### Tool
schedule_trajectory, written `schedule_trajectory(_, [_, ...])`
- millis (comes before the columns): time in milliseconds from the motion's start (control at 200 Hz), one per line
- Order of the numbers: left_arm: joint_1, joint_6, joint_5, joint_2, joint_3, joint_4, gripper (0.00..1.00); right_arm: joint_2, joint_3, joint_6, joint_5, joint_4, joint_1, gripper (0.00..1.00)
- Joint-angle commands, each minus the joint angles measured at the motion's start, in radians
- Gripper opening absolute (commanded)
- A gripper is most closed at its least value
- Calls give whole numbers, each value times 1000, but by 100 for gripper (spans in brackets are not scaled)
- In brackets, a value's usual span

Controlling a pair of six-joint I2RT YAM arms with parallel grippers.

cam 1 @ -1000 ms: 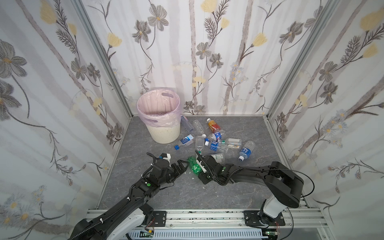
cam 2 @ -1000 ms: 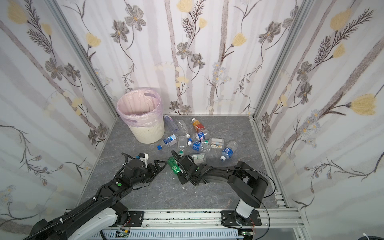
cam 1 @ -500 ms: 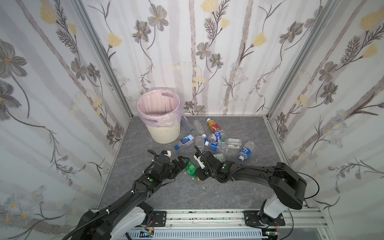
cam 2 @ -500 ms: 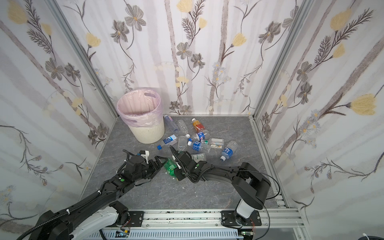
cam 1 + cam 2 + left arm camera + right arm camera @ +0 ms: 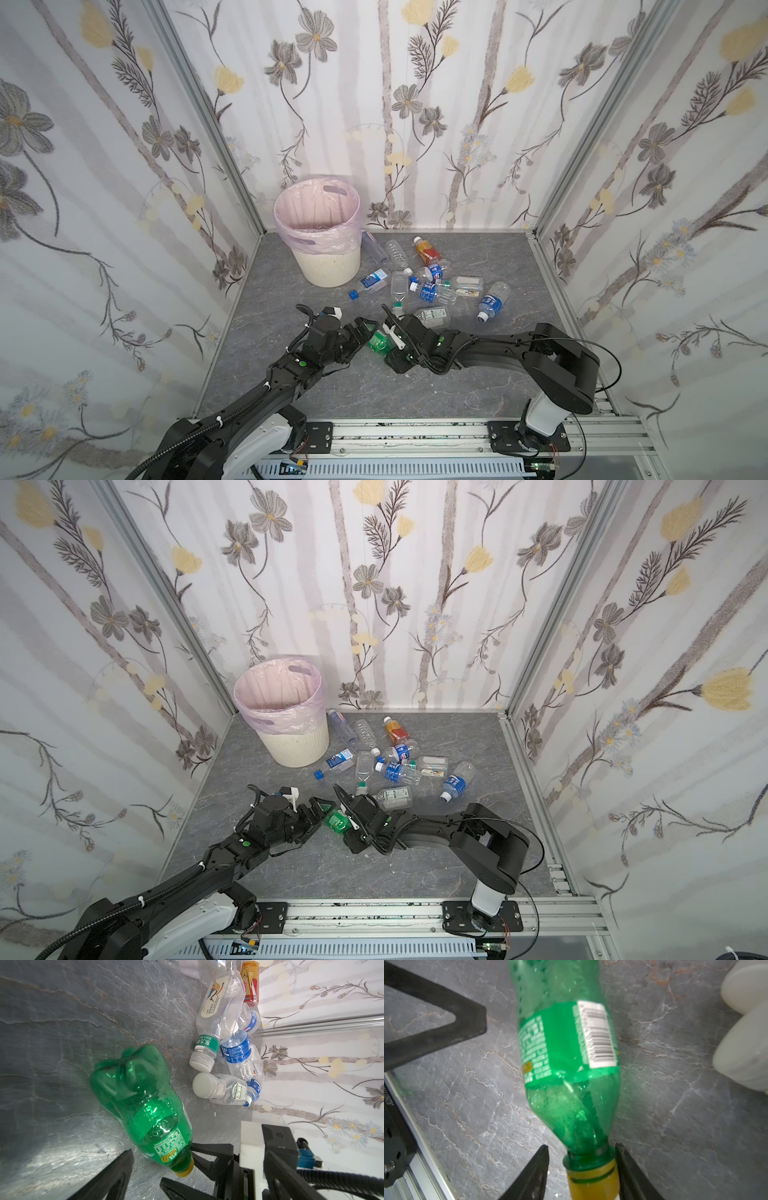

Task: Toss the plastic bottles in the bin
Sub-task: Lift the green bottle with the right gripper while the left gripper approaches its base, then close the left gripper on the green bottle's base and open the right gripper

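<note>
Wrist views show us right gripper [image 5: 582, 1147] slightly parted astride green bottle [image 5: 566, 1043]'s cap [image 5: 593, 1180] (left gripper [image 5: 360, 337] wide). Both top views hide that.

Bottles [image 5: 432, 291] hem bin [image 5: 328, 270]; left floor [image 5: 266, 307] free

floor: grey marbled [image 5: 478, 395] | walls: floral wallpaper [image 5: 457, 104] | corners: metal posts [image 5: 205, 112] | front: aluminium rail [image 5: 415, 434]

My black fingers [image 5: 533, 1176], green bottle [image 5: 141, 1093] with yellow cap [image 5: 184, 1169], grey white-veined tabletop [image 5: 52, 1043], cream bin [image 5: 328, 270], pink liner [image 5: 316, 245], white walls [image 5: 415, 124] with grey and yellow flowers.
</note>
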Motion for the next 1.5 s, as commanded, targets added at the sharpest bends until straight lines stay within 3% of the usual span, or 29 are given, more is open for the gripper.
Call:
schedule_trajectory(0, [5, -19, 11, 9, -15, 77, 100, 11, -4, 25, -21, 66, 4, 51])
schedule_trajectory(295, [24, -14, 32, 39, -31, 96, 100, 26, 7, 22, -22, 79, 6, 43])
schedule_trajectory(485, [39, -11, 42, 40, -42, 97, 100, 39, 8, 20, -30, 89, 5, 31])
schedule_trajectory(1014, [52, -34, 47, 121, 6, 157, 99, -72, 34, 30, -19, 46, 4, 25])
schedule_trajectory(1264, [53, -45, 31, 149, 51, 182, 89, -106, 50, 33, -20, 26, 3, 25])
schedule_trajectory(1499, [54, -41, 22, 171, 68, 194, 69, -131, 67, 33, -23, 8, 5, 25])
